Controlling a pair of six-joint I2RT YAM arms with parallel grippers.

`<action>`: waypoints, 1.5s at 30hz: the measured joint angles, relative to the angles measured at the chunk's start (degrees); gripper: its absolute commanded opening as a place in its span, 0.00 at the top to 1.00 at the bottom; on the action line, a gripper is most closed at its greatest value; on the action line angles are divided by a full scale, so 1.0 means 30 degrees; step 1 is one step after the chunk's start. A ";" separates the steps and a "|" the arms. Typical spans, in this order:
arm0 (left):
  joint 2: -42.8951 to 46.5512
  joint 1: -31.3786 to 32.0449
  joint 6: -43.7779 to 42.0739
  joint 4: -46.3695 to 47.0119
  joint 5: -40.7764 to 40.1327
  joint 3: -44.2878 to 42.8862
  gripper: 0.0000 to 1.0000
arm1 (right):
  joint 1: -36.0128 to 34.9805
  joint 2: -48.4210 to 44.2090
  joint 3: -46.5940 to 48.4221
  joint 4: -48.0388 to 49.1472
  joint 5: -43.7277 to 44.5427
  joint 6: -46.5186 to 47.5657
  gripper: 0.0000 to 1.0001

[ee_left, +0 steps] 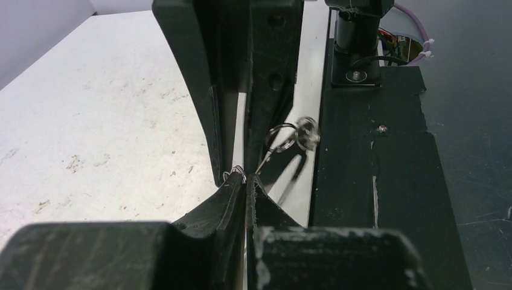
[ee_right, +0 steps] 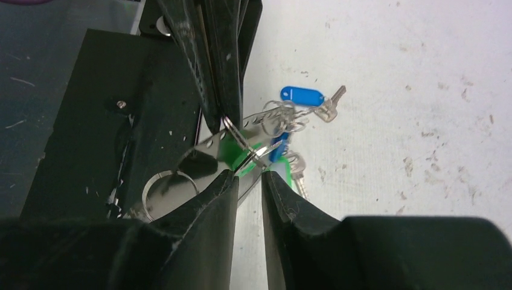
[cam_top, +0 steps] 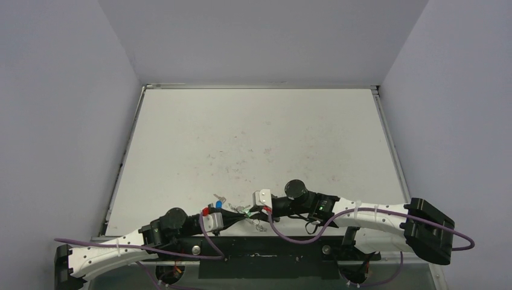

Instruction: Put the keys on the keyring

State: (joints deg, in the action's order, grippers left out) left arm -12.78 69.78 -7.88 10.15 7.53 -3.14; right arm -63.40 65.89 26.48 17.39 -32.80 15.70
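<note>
The keys lie in a bunch at the table's near edge. One has a bright green head (ee_right: 232,152), one a blue head (ee_right: 302,95) with its silver blade pointing right, and the bunch (cam_top: 220,202) also shows from above. My left gripper (ee_left: 246,180) (cam_top: 234,215) is shut on the thin wire of the keyring (ee_right: 236,134) (ee_left: 238,174). The wire runs off towards the black base plate, and small bits (ee_left: 307,132) dangle from it. My right gripper (ee_right: 249,175) (cam_top: 249,210) faces the left one tip to tip. It is open a narrow gap, above the green head, with nothing between its fingers.
The black base plate (ee_left: 380,181) runs along the near edge, right under both grippers. The speckled white table (cam_top: 259,145) stretches away behind them, bounded by raised edges and grey walls.
</note>
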 measured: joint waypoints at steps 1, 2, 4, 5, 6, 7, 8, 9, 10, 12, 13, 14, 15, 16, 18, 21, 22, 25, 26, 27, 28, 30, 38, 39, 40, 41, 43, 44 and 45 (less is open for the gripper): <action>0.0007 0.0000 -0.0015 0.0007 0.0066 0.0000 1.00 | -0.0029 0.0000 -0.0277 0.0146 0.0109 -0.0146 0.74; 0.0036 0.0000 -0.0022 0.0007 0.0087 0.0000 1.00 | -0.0029 0.0000 -0.0539 0.0277 0.0189 -0.0364 0.74; 0.0117 0.0000 -0.0029 0.0007 0.0095 0.0000 1.00 | -0.0029 0.0000 -0.0933 0.0452 0.0321 -0.0699 0.71; 0.0168 0.0000 -0.0036 0.0007 0.0095 0.0000 1.00 | -0.0029 -0.0007 -0.1056 0.0590 0.0372 -0.0903 0.68; 0.0219 0.0000 -0.0036 0.0000 0.0087 0.0000 1.00 | -0.0029 -0.0051 -0.1144 0.0765 0.0401 -0.1078 0.63; 0.0248 0.0000 -0.0036 -0.0015 0.0095 0.0000 1.00 | -0.0029 -0.0153 -0.1180 0.0889 0.0452 -0.1253 0.61; 0.0277 0.0000 -0.0036 -0.0036 0.0102 0.0000 1.00 | -0.0029 -0.0291 -0.1202 0.0976 0.0495 -0.1428 0.59; 0.0306 0.0000 -0.0036 -0.0073 0.0102 0.0000 1.00 | -0.0029 -0.0430 -0.1209 0.1064 0.0525 -0.1486 0.57; 0.0357 0.0000 -0.0036 -0.0131 0.0102 0.0000 1.00 | -0.0029 -0.0656 -0.1209 0.1122 0.0605 -0.1552 0.55; 0.0474 0.0000 -0.0036 -0.0255 0.0109 0.0000 1.00 | -0.0029 -0.1282 -0.1209 0.1151 0.0801 -0.1617 0.51; 0.0517 0.0000 -0.0036 -0.0313 0.0146 0.0000 1.00 | -0.0029 -0.1617 -0.1209 0.1151 0.0889 -0.1632 0.51; 0.0568 0.0000 -0.0036 -0.0364 0.0160 0.0000 1.00 | -0.0029 -0.1953 -0.1209 0.1151 0.0984 -0.1588 0.50; 0.0605 0.0000 -0.0044 -0.0415 0.0175 0.0000 1.00 | -0.0029 -0.2324 -0.1209 0.1129 0.1086 -0.1508 0.50; 0.0634 0.0000 -0.0051 -0.0459 0.0197 0.0000 1.00 | -0.0029 -0.2608 -0.1209 0.1078 0.1151 -0.1428 0.50; 0.0648 0.0000 -0.0058 -0.0495 0.0233 0.0000 1.00 | -0.0029 -0.3155 -0.1158 0.0860 0.1158 -0.1086 0.50; 0.0656 0.0000 -0.0066 -0.0539 0.0248 0.0000 1.00 | -0.0044 -0.3249 -0.0787 0.0379 0.0998 -0.0452 0.51; 0.0656 0.0000 -0.0080 -0.0539 0.0248 0.0000 1.00 | -0.0044 -0.3126 -0.0605 0.0248 0.0801 -0.0189 0.51; 0.0656 0.0000 -0.0095 -0.0546 0.0291 0.0000 1.00 | -0.0044 -0.2426 -0.0240 0.0124 0.0350 0.0459 0.57; 0.0656 0.0000 -0.0095 -0.0561 0.0313 0.0000 1.00 | -0.0044 -0.2098 -0.0138 0.0087 0.0233 0.0648 0.58; 0.0656 0.0000 -0.0095 -0.0576 0.0357 0.0000 1.00 | -0.0044 -0.1785 -0.0029 0.0007 0.0117 0.0831 0.59; 0.0656 0.0000 -0.0102 -0.0576 0.0379 0.0000 1.00 | -0.0044 -0.1479 0.0058 -0.0080 -0.0015 0.0998 0.59; 0.0656 0.0000 -0.0102 -0.0568 0.0430 0.0000 1.00 | -0.0044 -0.0976 0.0204 -0.0211 -0.0248 0.1224 0.60; 0.0656 0.0015 -0.0095 -0.0590 0.0525 0.0000 1.00 | -0.0036 -0.0109 0.0860 -0.0452 -0.1311 0.1639 0.66; 0.0656 0.0015 -0.0095 -0.0597 0.0554 0.0000 1.00 | -0.0029 -0.0109 0.0874 -0.0430 -0.1370 0.1639 0.67; 0.0656 0.0015 -0.0095 -0.0597 0.0568 0.0000 1.00 | -0.0022 -0.0109 0.0874 -0.0408 -0.1406 0.1625 0.70; 0.0656 0.0015 -0.0095 -0.0597 0.0583 0.0000 1.00 | -0.0022 -0.0109 0.0874 -0.0372 -0.1457 0.1617 0.76; 0.0656 0.0015 -0.0095 -0.0590 0.0576 0.0000 1.00 | -0.0022 -0.0073 0.0874 -0.0182 -0.1668 0.1523 0.89; 0.0656 0.0015 -0.0109 -0.0583 0.0568 0.0000 1.00 | -0.0029 -0.0022 0.0889 -0.0117 -0.1749 0.1559 0.97; 0.0656 0.0015 -0.0124 -0.0583 0.0503 0.0000 1.00 | -0.0029 0.0095 0.0925 -0.0102 -0.1931 0.1515 1.00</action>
State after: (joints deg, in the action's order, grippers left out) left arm -10.81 69.82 -8.25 8.40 9.04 -3.14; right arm -63.48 66.17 29.26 17.08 -38.59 20.25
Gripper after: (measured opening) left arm 0.008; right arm 0.144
